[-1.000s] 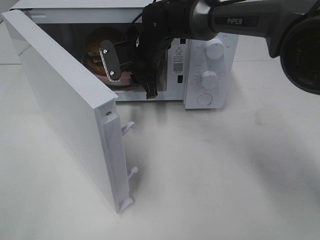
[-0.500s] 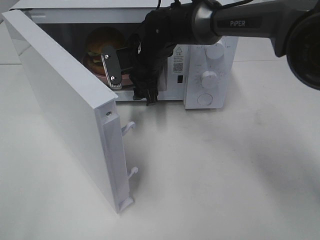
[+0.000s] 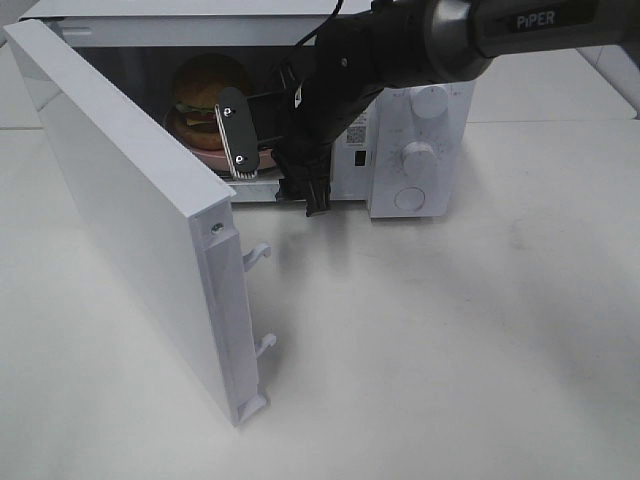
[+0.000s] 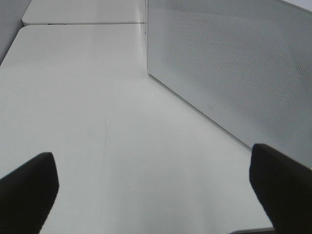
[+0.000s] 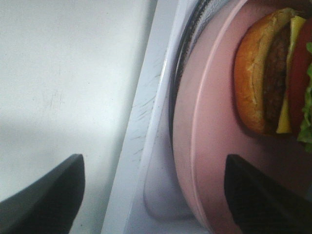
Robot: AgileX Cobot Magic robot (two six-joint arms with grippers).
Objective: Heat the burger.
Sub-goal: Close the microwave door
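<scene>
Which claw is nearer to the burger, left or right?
Right. The right claw is at the mouth of the microwave, just in front of the burger on its pink plate. The left claw is outside, beside the open door.

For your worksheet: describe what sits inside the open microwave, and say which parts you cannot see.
A burger on a pink plate sits inside the microwave. The open right gripper and the door hide part of the plate and the cavity floor.

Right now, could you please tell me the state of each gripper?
Left gripper: open, holding nothing.
Right gripper: open, holding nothing.
</scene>
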